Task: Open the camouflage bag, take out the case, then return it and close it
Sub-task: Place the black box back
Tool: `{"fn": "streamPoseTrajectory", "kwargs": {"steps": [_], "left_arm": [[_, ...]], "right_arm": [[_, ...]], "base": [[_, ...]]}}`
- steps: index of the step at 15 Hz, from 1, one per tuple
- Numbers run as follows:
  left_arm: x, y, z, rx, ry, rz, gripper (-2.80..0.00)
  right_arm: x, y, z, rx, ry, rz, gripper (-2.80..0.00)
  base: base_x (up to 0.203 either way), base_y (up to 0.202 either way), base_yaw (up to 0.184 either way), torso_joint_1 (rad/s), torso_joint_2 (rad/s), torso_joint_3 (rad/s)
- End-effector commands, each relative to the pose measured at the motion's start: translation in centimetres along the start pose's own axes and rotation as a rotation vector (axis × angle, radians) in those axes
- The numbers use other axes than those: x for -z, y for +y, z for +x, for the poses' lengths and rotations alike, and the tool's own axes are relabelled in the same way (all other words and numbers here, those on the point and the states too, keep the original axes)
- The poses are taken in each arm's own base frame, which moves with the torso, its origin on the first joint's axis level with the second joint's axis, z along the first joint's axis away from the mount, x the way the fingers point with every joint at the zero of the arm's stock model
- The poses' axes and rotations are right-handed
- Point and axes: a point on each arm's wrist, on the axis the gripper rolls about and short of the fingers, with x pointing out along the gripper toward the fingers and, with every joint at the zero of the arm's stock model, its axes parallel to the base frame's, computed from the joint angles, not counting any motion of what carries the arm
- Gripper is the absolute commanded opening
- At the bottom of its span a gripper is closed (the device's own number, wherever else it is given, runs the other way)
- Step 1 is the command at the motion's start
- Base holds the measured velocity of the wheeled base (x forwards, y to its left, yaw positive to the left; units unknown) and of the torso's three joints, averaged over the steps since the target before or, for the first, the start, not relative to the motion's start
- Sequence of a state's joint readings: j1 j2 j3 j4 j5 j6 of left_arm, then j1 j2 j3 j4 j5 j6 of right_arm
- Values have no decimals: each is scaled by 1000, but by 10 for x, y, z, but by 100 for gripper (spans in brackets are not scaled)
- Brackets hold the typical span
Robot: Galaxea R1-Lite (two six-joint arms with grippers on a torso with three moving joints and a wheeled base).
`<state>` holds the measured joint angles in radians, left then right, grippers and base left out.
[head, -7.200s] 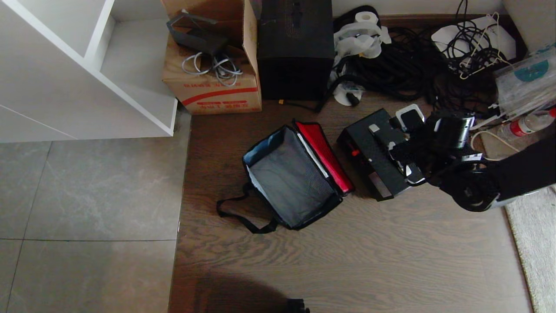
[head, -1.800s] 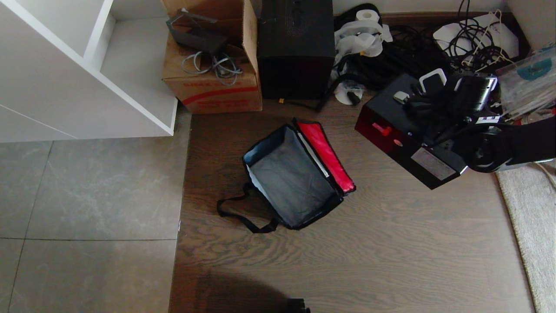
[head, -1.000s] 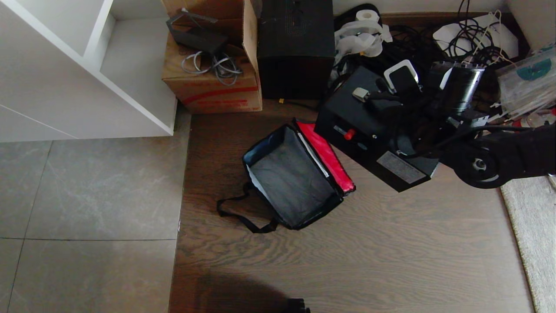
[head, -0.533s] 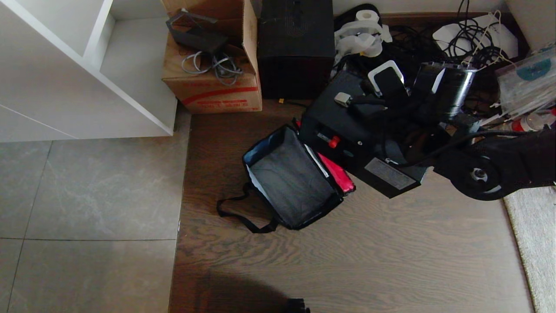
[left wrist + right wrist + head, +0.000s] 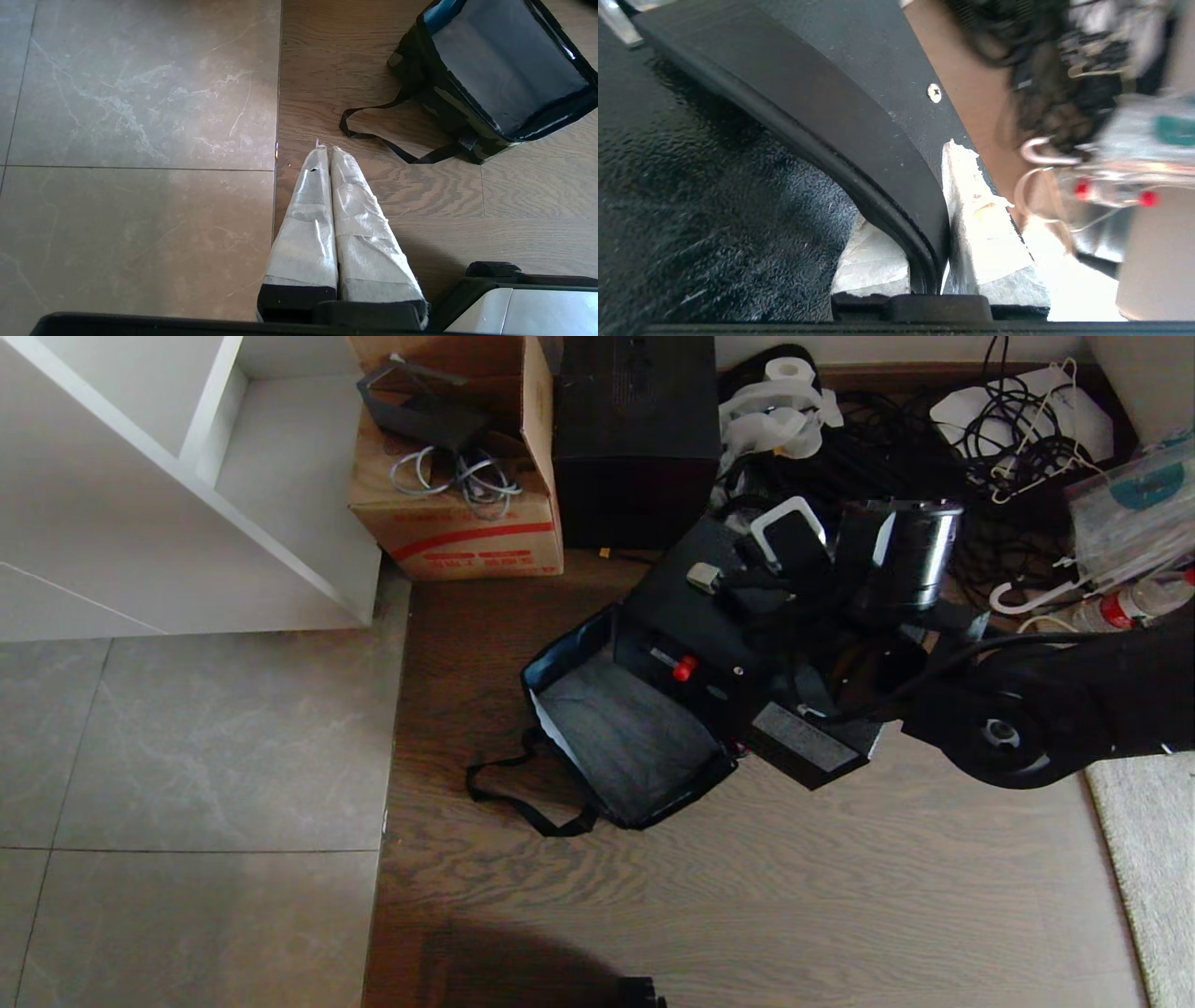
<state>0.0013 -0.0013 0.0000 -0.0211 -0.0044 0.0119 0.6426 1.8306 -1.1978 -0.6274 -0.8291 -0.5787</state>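
Wood-plank flooring (image 5: pixel 747 896) lies beneath the right gripper (image 5: pixel 929 242), its taped fingers (image 5: pixel 980 224) clamped on the black handle (image 5: pixel 859 140) of the case (image 5: pixel 709 635), which hangs just below them. Beneath the case and partly covered by it, the camouflage bag (image 5: pixel 635 737) stands open. The left gripper (image 5: pixel 327 154), pressed closed and empty, hovers well apart from the bag.

No legible text on anything
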Motion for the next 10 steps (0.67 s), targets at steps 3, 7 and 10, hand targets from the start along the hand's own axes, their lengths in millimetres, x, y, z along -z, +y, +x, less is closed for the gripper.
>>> {"fn": "streamPoseTrajectory", "kwargs": {"steps": [3, 7, 10], "left_arm": [[3, 0, 1, 0, 9, 0, -280], [2, 0, 1, 0, 10, 0, -280], [2, 0, 1, 0, 10, 0, -280]], "right_arm": [[-4, 23, -5, -79, 81, 6, -280], [-9, 34, -4, -121, 157, 68, -280], [-12, 45, -3, -126, 192, 95, -280]], "base": [[0, 0, 0, 0, 0, 0], [0, 0, 0, 0, 0, 0], [0, 0, 0, 0, 0, 0]]}}
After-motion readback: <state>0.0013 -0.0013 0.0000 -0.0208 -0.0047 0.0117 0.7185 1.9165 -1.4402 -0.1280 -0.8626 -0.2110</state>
